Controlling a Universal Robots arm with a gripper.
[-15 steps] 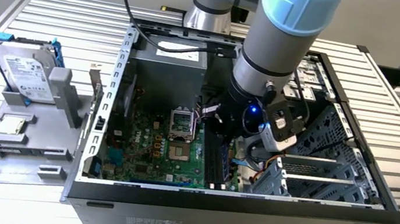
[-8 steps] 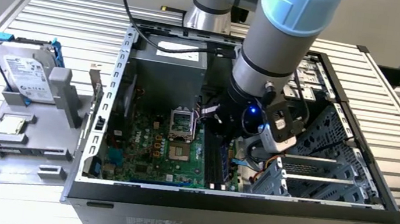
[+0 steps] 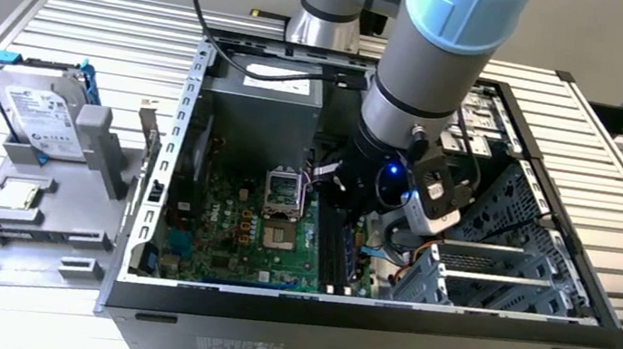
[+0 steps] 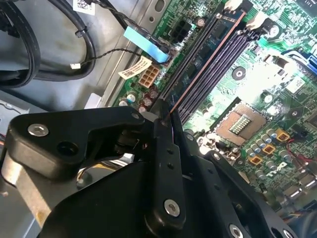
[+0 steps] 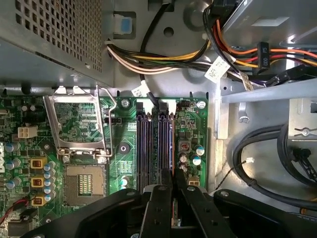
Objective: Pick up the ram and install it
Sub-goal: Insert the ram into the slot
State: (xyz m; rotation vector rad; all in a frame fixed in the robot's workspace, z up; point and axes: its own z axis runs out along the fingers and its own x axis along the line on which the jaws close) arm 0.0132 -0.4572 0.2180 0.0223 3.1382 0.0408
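1. The arm reaches down into the open computer case [image 3: 363, 328], which lies on its side on the slatted metal bench [image 3: 613, 116].
2. The gripper [image 3: 386, 212] hangs low over the green motherboard [image 3: 241, 238], above the memory slots near the board's edge on the exterior view's right.
3. In the second wrist view the gripper [image 4: 167, 121] has its jaws drawn close together on the end of the ram [image 4: 208, 62], seen edge-on as a thin reddish-brown line.
4. That stick runs along one of the black memory slots [image 4: 218, 59], lined up with it; whether it is fully seated cannot be told.
5. In the first wrist view the gripper [image 5: 173, 178] sits right over the row of memory slots [image 5: 154, 144], beside the empty processor socket [image 5: 81, 186] with its metal retention frame [image 5: 79, 121] swung open.
6. A bundle of coloured power cables [image 5: 163, 62] crosses the case wall above the board.
7. Outside the case, on the exterior view's left, a silver hard drive [image 3: 45, 119] in blue rails stands in a grey holder [image 3: 31, 217] on the bench.
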